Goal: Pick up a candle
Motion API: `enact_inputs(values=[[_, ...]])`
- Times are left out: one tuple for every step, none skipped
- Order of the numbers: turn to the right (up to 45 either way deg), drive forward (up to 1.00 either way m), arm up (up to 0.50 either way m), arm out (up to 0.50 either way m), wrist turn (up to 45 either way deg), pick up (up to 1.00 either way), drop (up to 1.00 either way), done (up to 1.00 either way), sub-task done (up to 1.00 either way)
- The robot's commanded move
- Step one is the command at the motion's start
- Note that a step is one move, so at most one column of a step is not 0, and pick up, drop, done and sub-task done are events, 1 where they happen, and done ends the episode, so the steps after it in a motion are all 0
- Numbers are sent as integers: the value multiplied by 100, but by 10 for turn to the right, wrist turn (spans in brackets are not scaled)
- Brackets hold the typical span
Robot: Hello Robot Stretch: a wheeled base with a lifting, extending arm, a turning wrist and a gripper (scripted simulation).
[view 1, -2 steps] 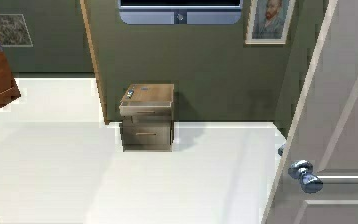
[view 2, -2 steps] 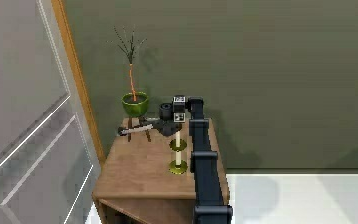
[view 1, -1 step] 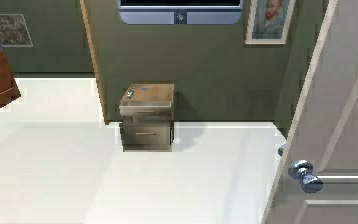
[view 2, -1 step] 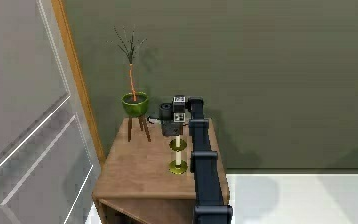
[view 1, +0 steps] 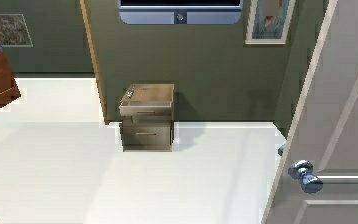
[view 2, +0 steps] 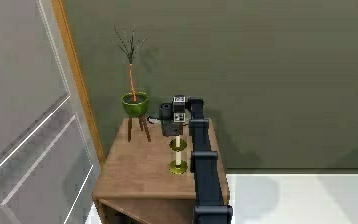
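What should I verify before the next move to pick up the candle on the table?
1. Candle stands upright on the wooden table: ok.
2. Arm reaches out above the table: ok.
3. Claw is lined up with the candle: cannot tell.
4. Claw carries nothing: cannot tell.
5. Claw is clear of the potted plant: cannot tell.

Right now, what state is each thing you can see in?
candle, upright on the wooden table.
potted plant, upright.
gripper, cannot tell whether it holds anything.
nightstand, top drawer partly open.
door, open.
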Motion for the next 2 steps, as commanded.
enact_inputs(values=[[0, 0, 10, 0, 0, 0, 0, 0, 0], [0, 0, 0, 0, 0, 0, 0, 100, 0]])
